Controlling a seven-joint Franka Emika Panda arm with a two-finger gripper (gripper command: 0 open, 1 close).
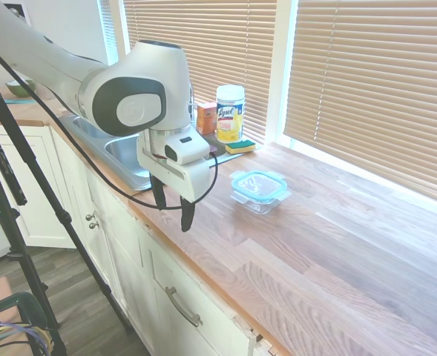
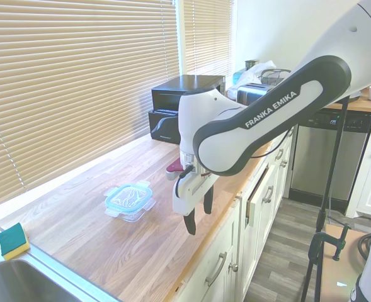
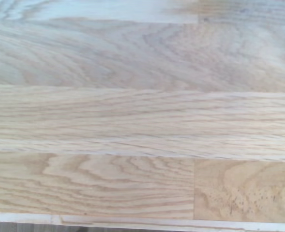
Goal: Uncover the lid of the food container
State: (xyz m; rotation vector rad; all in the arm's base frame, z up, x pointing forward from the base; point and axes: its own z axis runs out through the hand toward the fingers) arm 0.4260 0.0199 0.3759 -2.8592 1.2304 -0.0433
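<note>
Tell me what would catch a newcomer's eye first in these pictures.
The big white arm comes first, its tool hanging open and empty over the front edge of the wooden counter. Next is the small clear food container further back on the counter, its teal-rimmed lid on it, apart from the tool. Behind it by the blinds stand a yellow-labelled canister and a yellow-green sponge, beside the sink.

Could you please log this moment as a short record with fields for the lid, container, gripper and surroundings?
lid: teal-rimmed, seated on the food container
food container: clear tub on the wooden counter, untouched
gripper: open, empty, above the counter's front edge, apart from the container
nearby: wipes canister and sponge beside the sink
wrist view: bare wood only
</note>
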